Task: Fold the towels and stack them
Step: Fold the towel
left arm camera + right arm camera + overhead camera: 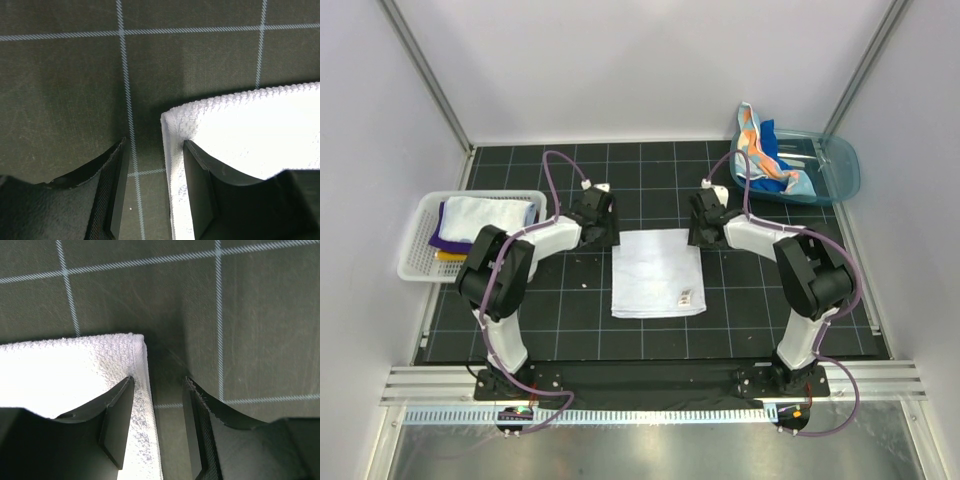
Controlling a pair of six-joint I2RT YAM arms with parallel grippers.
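A plain white towel (656,272) lies flat in the middle of the black gridded mat, with a small label near its front right corner. My left gripper (603,232) is open at the towel's far left corner (172,122); one finger (200,190) rests on the cloth, the other on the mat. My right gripper (703,230) is open at the far right corner (137,342), one finger (117,425) on the cloth, the other on the mat. Folded white, purple and yellow towels (485,222) lie in the left basket. Striped and bright blue towels (770,155) hang in the tub.
A white mesh basket (415,255) stands at the left edge of the mat. A translucent teal tub (835,170) stands at the back right. White walls and metal frame posts surround the mat.
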